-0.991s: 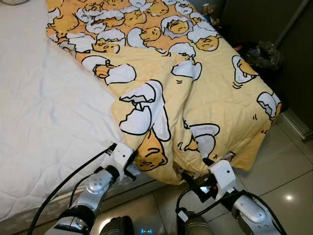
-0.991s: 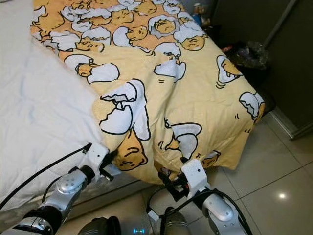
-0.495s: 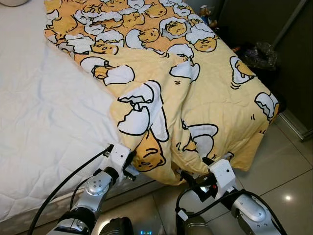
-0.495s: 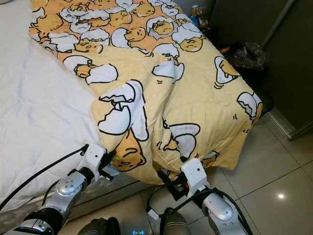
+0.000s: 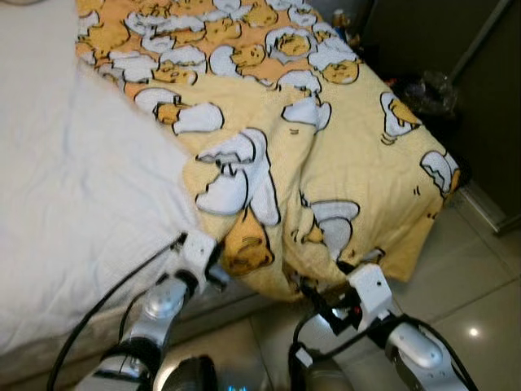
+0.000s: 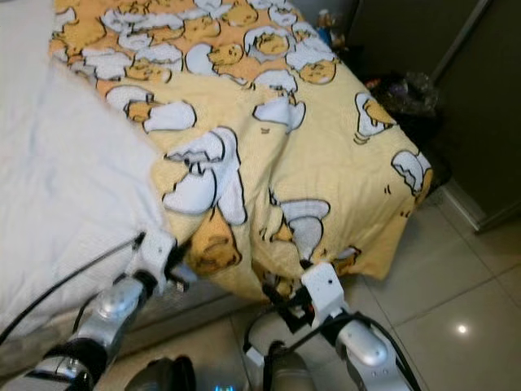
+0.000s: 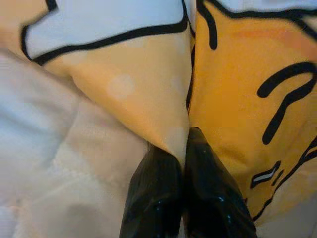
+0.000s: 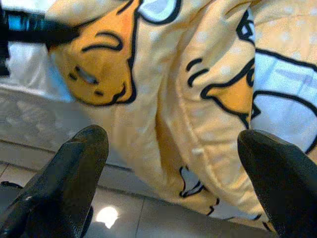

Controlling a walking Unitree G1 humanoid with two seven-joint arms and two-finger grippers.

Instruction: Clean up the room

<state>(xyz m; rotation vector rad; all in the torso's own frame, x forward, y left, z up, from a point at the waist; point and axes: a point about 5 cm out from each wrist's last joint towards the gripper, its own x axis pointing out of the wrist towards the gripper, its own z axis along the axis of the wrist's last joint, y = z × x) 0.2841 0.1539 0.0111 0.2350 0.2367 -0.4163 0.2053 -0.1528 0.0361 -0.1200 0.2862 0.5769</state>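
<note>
A yellow blanket (image 5: 326, 155) printed with cartoon egg characters lies rumpled over the far side of a bed, its lower edge hanging over the foot of the white mattress (image 5: 73, 204) and bunched into thick folds near the corner. The left gripper (image 7: 184, 148) sits at that hanging edge, close to where blanket meets bare mattress, its two black fingers (image 7: 153, 193) pressed together with a fold of the yellow fabric pinched between them. The right gripper (image 8: 173, 168) waits just below the blanket's hem further along the foot of the bed, fingers spread wide, with a draped fold in front of the gap but not touching either fingertip. Beyond the blanket's far corner, against a dark wall, stands a dark bin lined with a black bag (image 5: 431, 90), and some small items (image 6: 330, 24) sit on the floor near the blanket's upper side; they are too blurred to identify. Glossy pale floor tiles (image 5: 480, 293) run beneath the hem and reflect a point of light. Black cables trail from both silver arms below the foot of the bed.
</note>
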